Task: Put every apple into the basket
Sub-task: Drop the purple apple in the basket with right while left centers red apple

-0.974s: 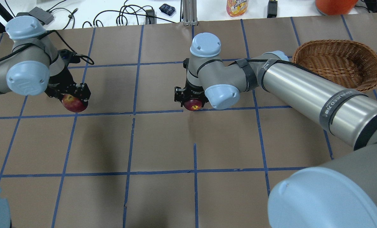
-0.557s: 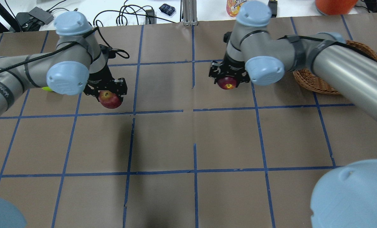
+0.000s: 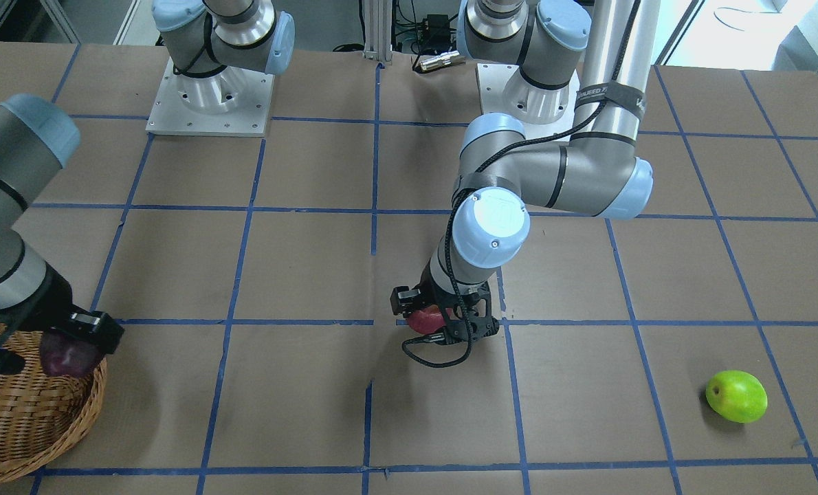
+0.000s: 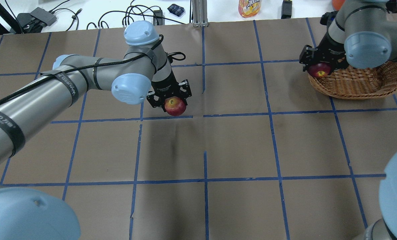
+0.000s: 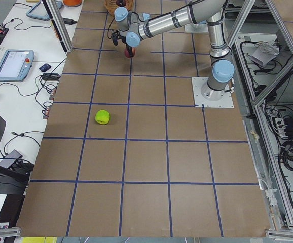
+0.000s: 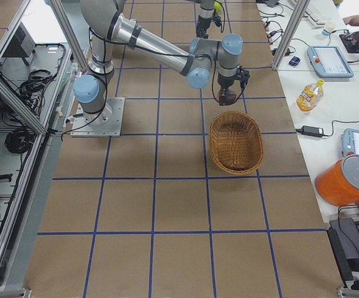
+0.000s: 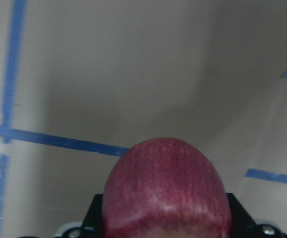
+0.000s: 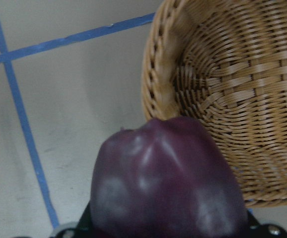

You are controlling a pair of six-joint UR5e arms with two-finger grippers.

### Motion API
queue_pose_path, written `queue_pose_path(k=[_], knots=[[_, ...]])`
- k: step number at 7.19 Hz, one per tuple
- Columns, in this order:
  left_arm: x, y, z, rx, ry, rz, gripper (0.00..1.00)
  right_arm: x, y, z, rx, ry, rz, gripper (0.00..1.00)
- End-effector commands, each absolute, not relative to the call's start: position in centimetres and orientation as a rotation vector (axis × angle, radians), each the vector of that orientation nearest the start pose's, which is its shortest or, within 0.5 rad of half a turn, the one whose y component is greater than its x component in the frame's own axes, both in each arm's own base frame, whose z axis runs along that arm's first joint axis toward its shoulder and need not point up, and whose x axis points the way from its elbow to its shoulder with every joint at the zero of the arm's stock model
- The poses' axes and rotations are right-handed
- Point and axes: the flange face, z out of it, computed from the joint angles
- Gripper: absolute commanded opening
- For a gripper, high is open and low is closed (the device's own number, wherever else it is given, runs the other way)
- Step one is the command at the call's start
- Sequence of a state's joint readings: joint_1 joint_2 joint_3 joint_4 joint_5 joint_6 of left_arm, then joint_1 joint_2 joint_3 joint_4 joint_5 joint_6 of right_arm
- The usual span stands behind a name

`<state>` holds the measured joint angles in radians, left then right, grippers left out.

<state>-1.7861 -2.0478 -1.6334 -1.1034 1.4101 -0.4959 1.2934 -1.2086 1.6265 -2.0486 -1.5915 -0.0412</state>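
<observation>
While the basket (image 4: 362,85) at upper right holds nothing yet, the right claw (image 4: 319,64) grips the dark apple (image 4: 319,70) over its rim, the left claw (image 4: 170,99) carries the red apple (image 4: 175,106) above the counter (image 4: 238,146), and the green apple (image 3: 736,397) lies untouched, lower right in the front-facing view.

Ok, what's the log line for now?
left gripper: holds red apple | right gripper: holds maroon apple at basket rim | green apple: on table
</observation>
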Motion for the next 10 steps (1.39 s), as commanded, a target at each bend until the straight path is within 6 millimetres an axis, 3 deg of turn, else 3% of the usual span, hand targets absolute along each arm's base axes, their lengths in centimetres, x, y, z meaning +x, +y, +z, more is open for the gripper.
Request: queue_pose_path(k=[1,2,3,4,5,6,7,8,9,10], knots=[[-33.5,-57.3,20.8,-0.655,3.188,0.251,0.31,-15.1,-61.1,30.9,0.339,3.248,-0.051,0.00],[-34.4,-57.3,20.5,-0.718,3.178,0.269,0.35,-18.8,-60.4,31.0,0.210,3.295,-0.069,0.00],[-34.5,-57.0,19.5,-0.737,3.175,0.330,0.70,-19.8,-60.5,29.5,0.204,3.288,-0.042,0.00],[-34.6,-57.2,19.8,-0.731,3.181,0.328,1.00,-20.2,-61.3,28.1,0.206,3.296,-0.065,0.00],[-34.3,-57.4,20.7,-0.721,3.190,0.316,1.00,-21.5,-62.8,23.6,0.217,3.307,-0.106,0.00],[-33.4,-57.6,22.4,-0.663,3.212,0.295,1.00,-22.8,-64.2,21.6,0.232,3.333,-0.212,0.00],[-29.6,-59.1,24.7,-0.618,3.217,0.319,1.00,-23.5,-65.4,23.2,0.237,3.344,-0.276,0.00],[-24.2,-60.8,28.3,-0.496,3.239,0.363,1.00,-23.7,-65.9,23.0,0.237,3.344,-0.280,0.00],[-17.3,-62.1,30.9,-0.324,3.211,0.369,1.00,-23.7,-65.9,22.0,0.240,3.339,-0.259,0.00],[-10.7,-63.0,32.7,-0.152,3.192,0.314,1.00,-23.9,-66.3,21.4,0.243,3.339,-0.253,0.71]])
